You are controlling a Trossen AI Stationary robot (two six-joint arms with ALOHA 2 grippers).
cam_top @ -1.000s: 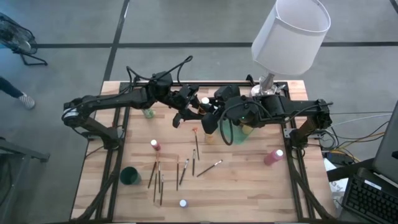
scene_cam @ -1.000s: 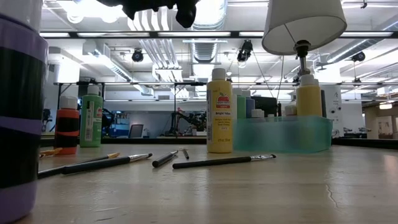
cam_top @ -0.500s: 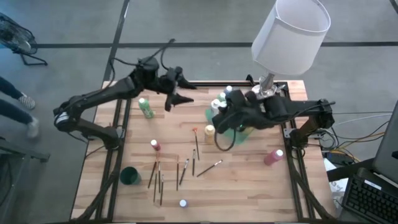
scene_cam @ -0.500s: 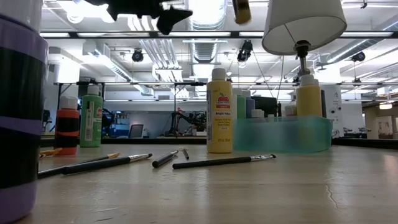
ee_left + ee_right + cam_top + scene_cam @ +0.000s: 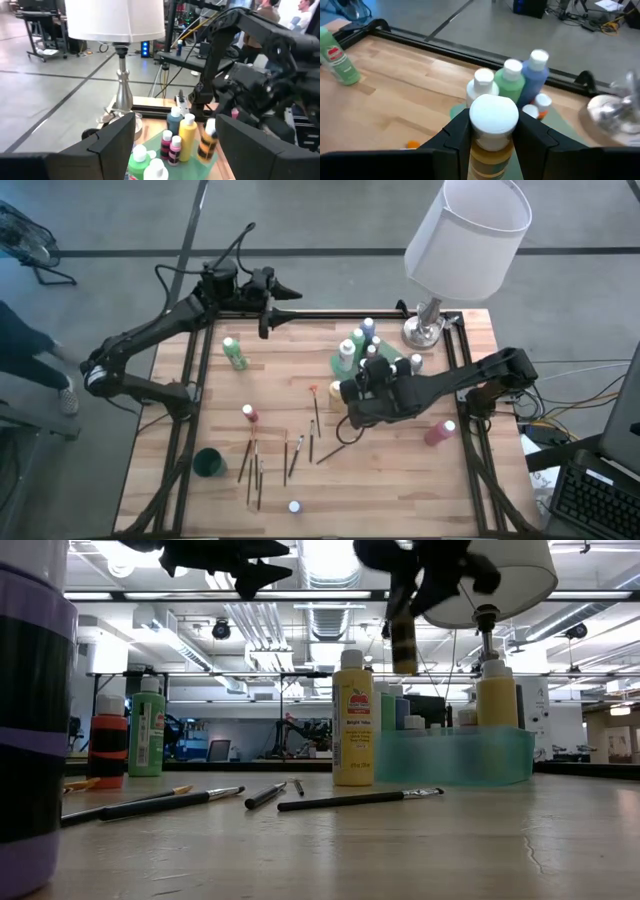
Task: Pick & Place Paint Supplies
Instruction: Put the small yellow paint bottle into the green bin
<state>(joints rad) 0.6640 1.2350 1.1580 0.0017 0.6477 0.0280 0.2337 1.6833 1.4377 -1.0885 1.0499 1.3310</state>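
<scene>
**A:** What is in your right pincer [image 5: 492, 132]?

**B:** A mustard bottle [image 5: 492, 125] with a white cap. My fingers [image 5: 457, 137] press on it from both sides, just under the cap, and it hangs upright above the table. From the low camera it floats in the air [image 5: 404, 640], beside the yellow bottle [image 5: 352, 720] that stands on the wood.

**A:** And the left pincer [image 5: 270, 298]?

**B:** Spread wide, holding nothing, up over the far edge of the table [image 5: 400, 470].

**A:** Where are the other supplies?

**B:** A cluster of bottles stands in the green tray [image 5: 455, 762] near the lamp [image 5: 465, 235]; I see green [image 5: 512, 80], blue [image 5: 536, 70] and white-capped ones ahead of my right wrist. 1 green bottle [image 5: 234, 353] stands alone at the far left, a small red one [image 5: 248, 413] toward the middle, a pink one [image 5: 438, 432] at the right edge. The brushes [image 5: 253, 463] lie loose on the near half, close to a dark green cup [image 5: 208, 463].

**A:** Anyone around?

**B:** A person's leg [image 5: 35, 355] shows left of the table.
</scene>
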